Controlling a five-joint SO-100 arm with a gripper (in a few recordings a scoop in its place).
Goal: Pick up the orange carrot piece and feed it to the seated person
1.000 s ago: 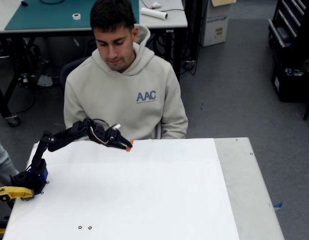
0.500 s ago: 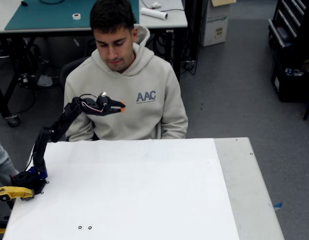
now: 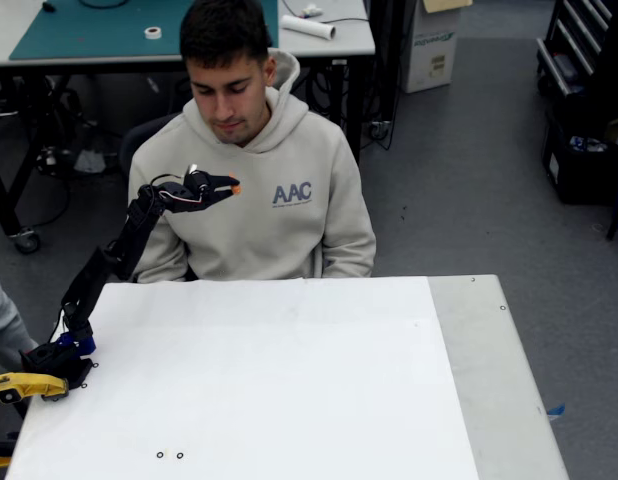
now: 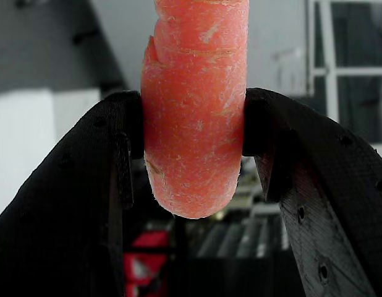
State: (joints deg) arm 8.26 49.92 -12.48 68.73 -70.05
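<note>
We observed the gripper (image 4: 194, 142) clamped on the orange carrot piece (image 4: 194, 117), one black finger (image 4: 86, 185) pressing each side. The carrot stood upright, its rounded end protruding below the fingers, its top leaving the frame. The background was blurred
</note>
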